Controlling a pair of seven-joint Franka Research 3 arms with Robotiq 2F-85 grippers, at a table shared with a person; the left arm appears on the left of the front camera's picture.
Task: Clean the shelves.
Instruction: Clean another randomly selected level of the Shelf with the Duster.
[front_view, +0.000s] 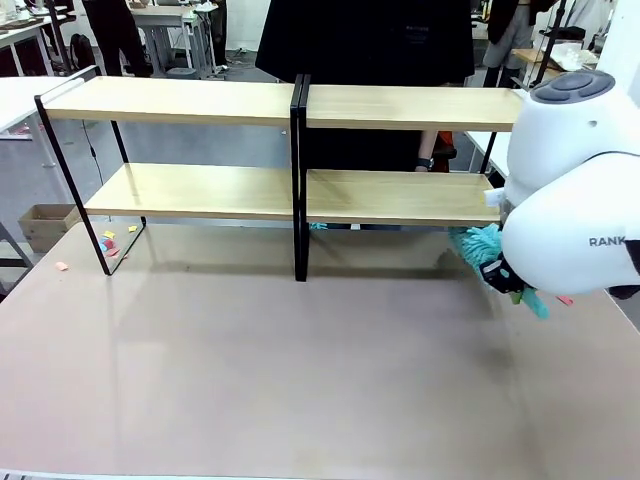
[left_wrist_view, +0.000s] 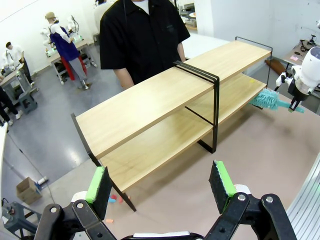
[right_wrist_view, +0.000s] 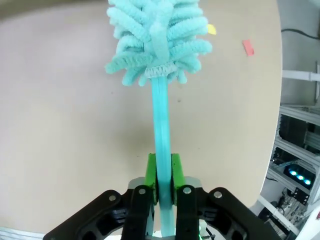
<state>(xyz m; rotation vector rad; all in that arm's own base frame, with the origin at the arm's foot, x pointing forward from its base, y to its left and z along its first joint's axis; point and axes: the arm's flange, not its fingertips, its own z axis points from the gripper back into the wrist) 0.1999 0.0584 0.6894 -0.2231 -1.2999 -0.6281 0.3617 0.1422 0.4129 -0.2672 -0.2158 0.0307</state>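
Beige tabletop (front_view: 300, 370) is bare before the shelves (front_view: 290, 190), whose boards are not yet touched by the teal duster (right_wrist_view: 159, 55) pinched in the right gripper (right_wrist_view: 161, 180), while the left gripper (left_wrist_view: 160, 185) is held spread.

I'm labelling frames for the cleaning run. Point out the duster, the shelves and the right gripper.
duster (right_wrist_view: 159, 37): right wrist view, fluffy teal head.
shelves (front_view: 200, 100): front view, top board, left unit.
right gripper (right_wrist_view: 162, 172): right wrist view, between the green pads clamping the handle.

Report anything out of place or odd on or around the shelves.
The shelves stand straight and bare. The only oddity is small coloured scraps: several lie on the table by the rack's left foot, and two lie on the table near the duster, which the right gripper holds.
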